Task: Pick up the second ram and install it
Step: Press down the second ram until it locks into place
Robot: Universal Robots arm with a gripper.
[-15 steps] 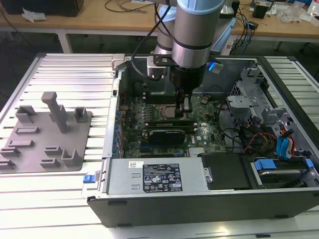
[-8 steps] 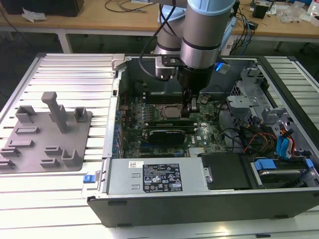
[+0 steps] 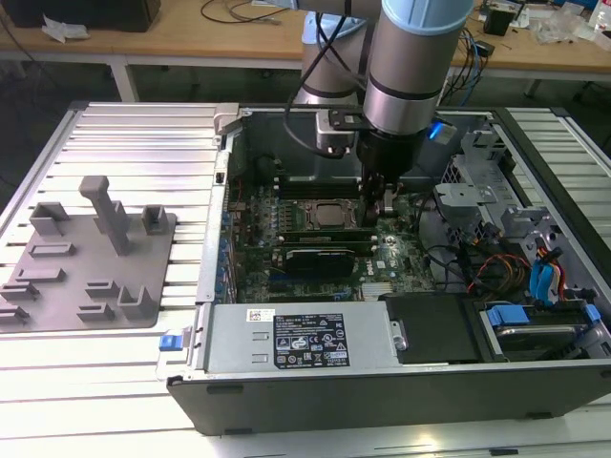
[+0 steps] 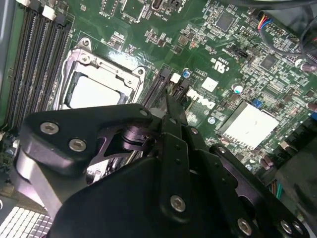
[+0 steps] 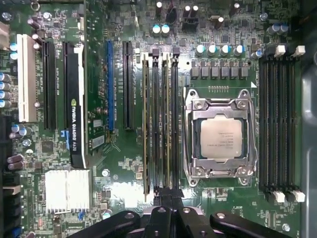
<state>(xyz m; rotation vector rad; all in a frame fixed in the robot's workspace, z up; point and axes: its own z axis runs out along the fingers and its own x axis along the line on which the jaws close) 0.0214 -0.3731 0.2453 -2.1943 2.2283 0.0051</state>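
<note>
The gripper (image 3: 379, 202) stands low inside the case (image 3: 286, 367), fingers pinched together over a ram (image 5: 167, 124) in the slots beside the socket (image 5: 221, 137), black card (image 5: 74, 104) well apart.

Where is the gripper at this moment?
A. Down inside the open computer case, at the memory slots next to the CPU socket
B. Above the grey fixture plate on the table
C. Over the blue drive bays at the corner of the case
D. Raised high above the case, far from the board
A: in the exterior view the gripper is lowered into the computer case, and the first wrist view shows the memory slots beside the CPU socket.
</note>
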